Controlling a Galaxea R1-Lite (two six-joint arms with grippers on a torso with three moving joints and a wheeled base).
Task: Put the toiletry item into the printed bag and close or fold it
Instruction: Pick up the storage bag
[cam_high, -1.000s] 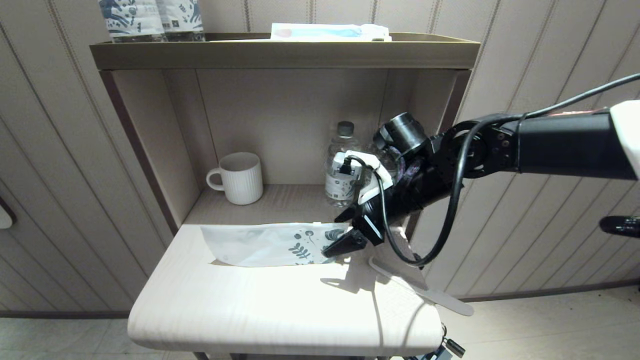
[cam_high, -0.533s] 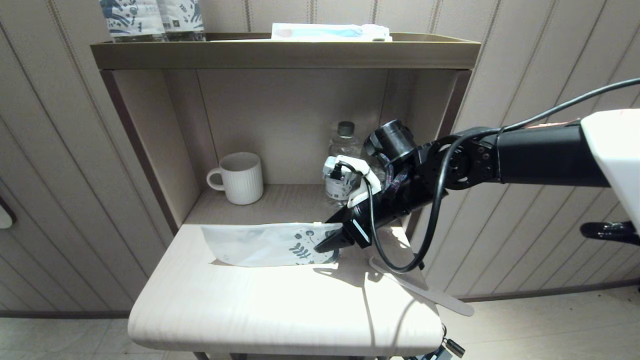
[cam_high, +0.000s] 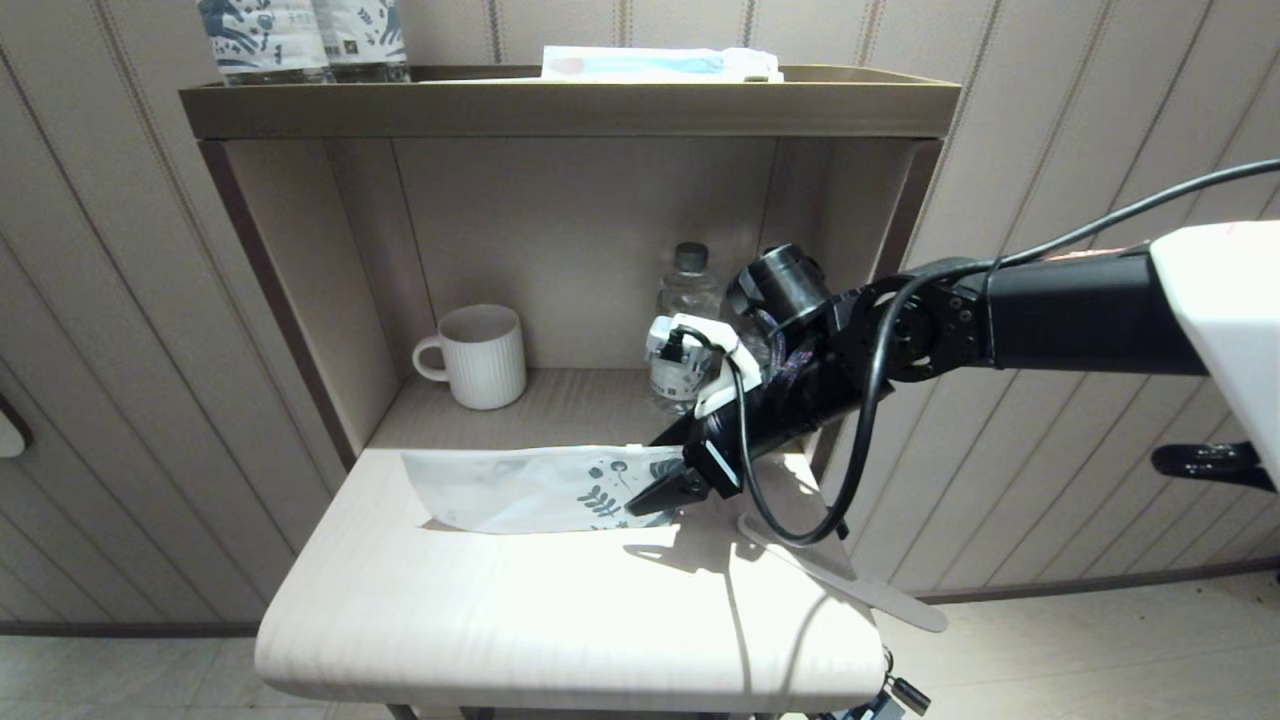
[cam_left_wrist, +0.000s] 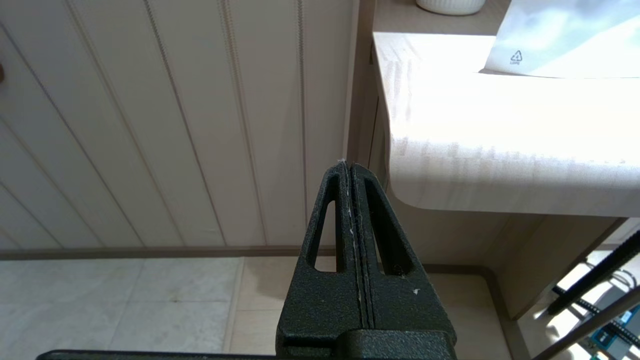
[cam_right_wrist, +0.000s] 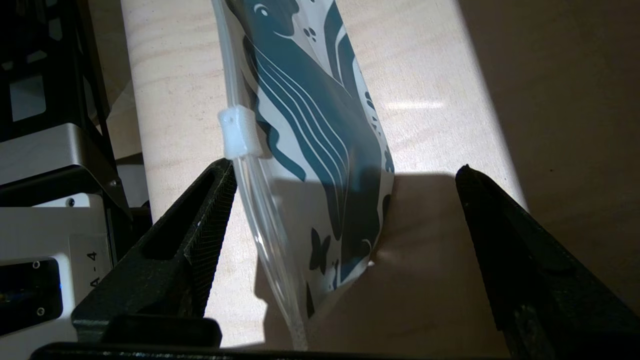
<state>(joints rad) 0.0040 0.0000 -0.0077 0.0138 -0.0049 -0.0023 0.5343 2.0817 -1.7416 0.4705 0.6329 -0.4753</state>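
Bag (cam_high: 530, 488) edge sits between wide right gripper (cam_high: 668, 490) fingers.

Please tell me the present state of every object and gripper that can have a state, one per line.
Flat white plastic printed bag: lying on the table, printed end between the right fingers.
Slim white stick: outside the bag, overhanging the table's right edge.
Right gripper: open, straddling the bag's end.
Left gripper: shut, empty, beside the table.
White ribbed mug: upright.
Clear water bottle: upright, capped.
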